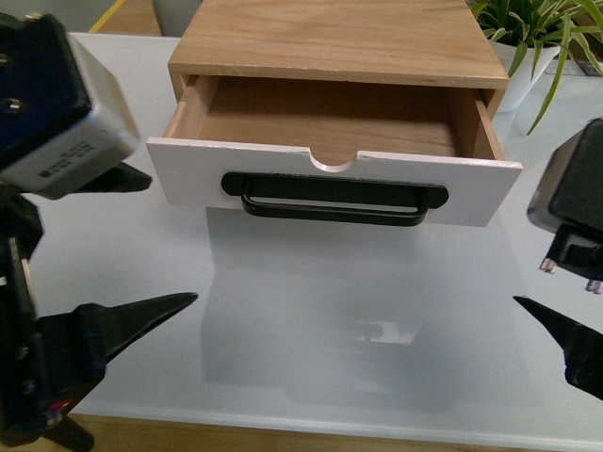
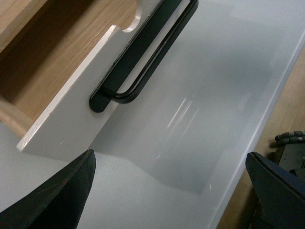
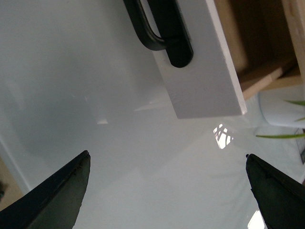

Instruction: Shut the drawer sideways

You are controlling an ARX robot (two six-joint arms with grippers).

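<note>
The drawer [image 1: 188,169] stands pulled out of the wooden cabinet [image 1: 339,38]. It has a white front, a black bar handle [image 1: 334,200], a semicircular notch in its top edge and an empty wood inside. My left gripper [image 1: 171,237] is open and empty, in front of the drawer's left end and apart from it. The left wrist view shows the front [image 2: 71,119] and handle [image 2: 143,57] beyond the open left gripper [image 2: 171,157]. My right gripper [image 3: 167,160] is open and empty, off the front's right end [image 3: 200,81]. One of its fingers [image 1: 556,334] shows in the front view.
The cabinet stands on a white table [image 1: 311,330], whose front edge [image 1: 283,424] is close below the grippers. A potted plant [image 1: 537,38] in a white pot stands at the back right, beside the cabinet.
</note>
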